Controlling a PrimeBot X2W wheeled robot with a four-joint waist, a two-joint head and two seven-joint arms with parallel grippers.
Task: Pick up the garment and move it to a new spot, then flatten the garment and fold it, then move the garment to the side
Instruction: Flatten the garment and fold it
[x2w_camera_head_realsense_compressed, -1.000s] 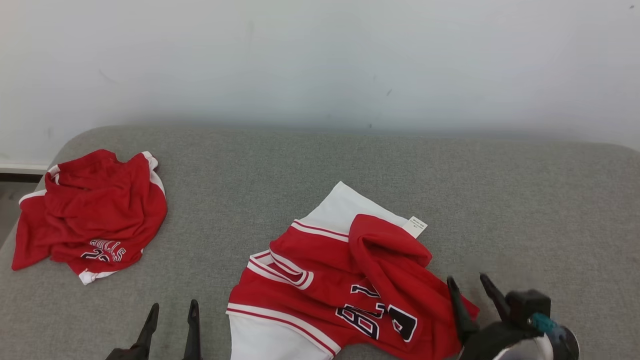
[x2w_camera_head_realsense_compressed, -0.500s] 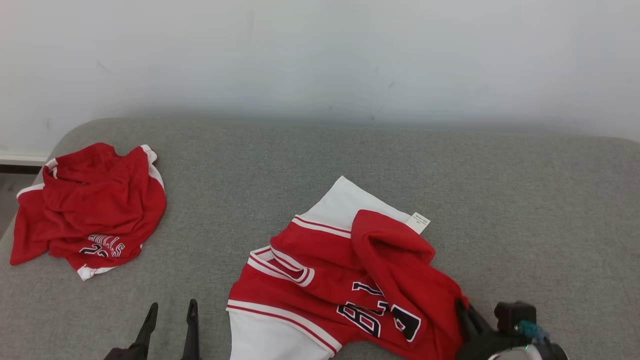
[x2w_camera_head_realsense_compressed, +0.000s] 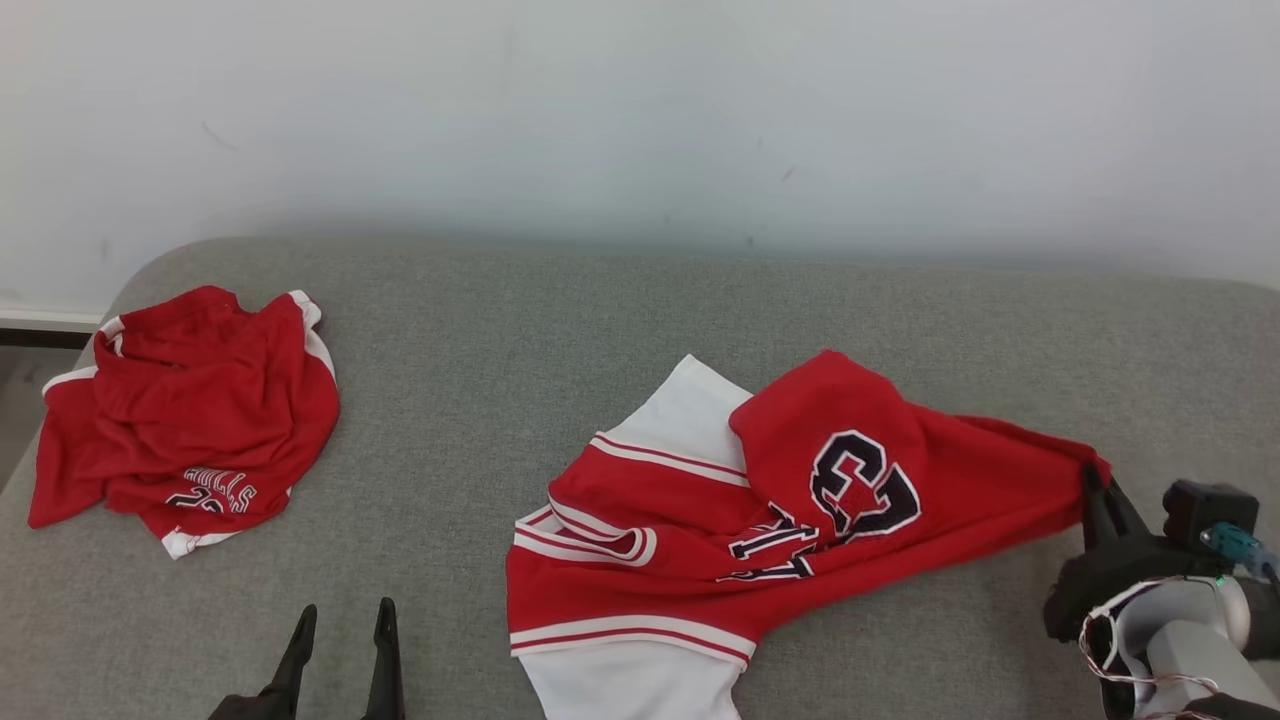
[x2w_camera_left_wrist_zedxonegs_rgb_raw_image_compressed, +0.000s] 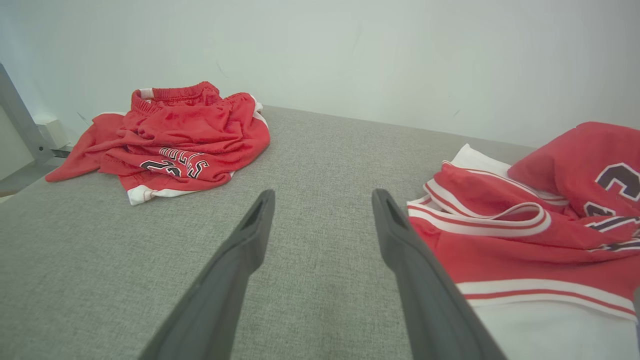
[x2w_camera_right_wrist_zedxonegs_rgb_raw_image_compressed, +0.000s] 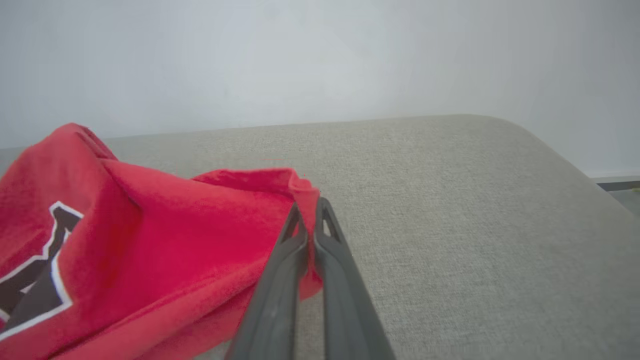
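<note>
A red and white jersey (x2w_camera_head_realsense_compressed: 760, 520) with dark numerals lies crumpled on the grey table (x2w_camera_head_realsense_compressed: 560, 330), its red side stretched out to the right. My right gripper (x2w_camera_head_realsense_compressed: 1095, 478) is shut on that red edge of the jersey (x2w_camera_right_wrist_zedxonegs_rgb_raw_image_compressed: 175, 240), and the cloth shows pinched between the fingers (x2w_camera_right_wrist_zedxonegs_rgb_raw_image_compressed: 280, 280) of the right gripper (x2w_camera_right_wrist_zedxonegs_rgb_raw_image_compressed: 310, 210). My left gripper (x2w_camera_head_realsense_compressed: 340, 620) stands open at the lower left, nothing between its fingers, a little left of the jersey. From the left wrist, the open left gripper (x2w_camera_left_wrist_zedxonegs_rgb_raw_image_compressed: 322, 200) has the jersey (x2w_camera_left_wrist_zedxonegs_rgb_raw_image_compressed: 525, 240) to its right.
A second crumpled red garment (x2w_camera_head_realsense_compressed: 190, 410) with white trim lies at the table's far left, also seen as the red garment (x2w_camera_left_wrist_zedxonegs_rgb_raw_image_compressed: 175, 135) from the left wrist. A pale wall (x2w_camera_head_realsense_compressed: 640, 120) stands behind the table. The table's right edge curves down (x2w_camera_right_wrist_zedxonegs_rgb_raw_image_compressed: 575, 165).
My right gripper shut on the jersey's red edge and pulled it up and to the right, unfolding the red side so a large numeral shows. The left gripper stayed put.
</note>
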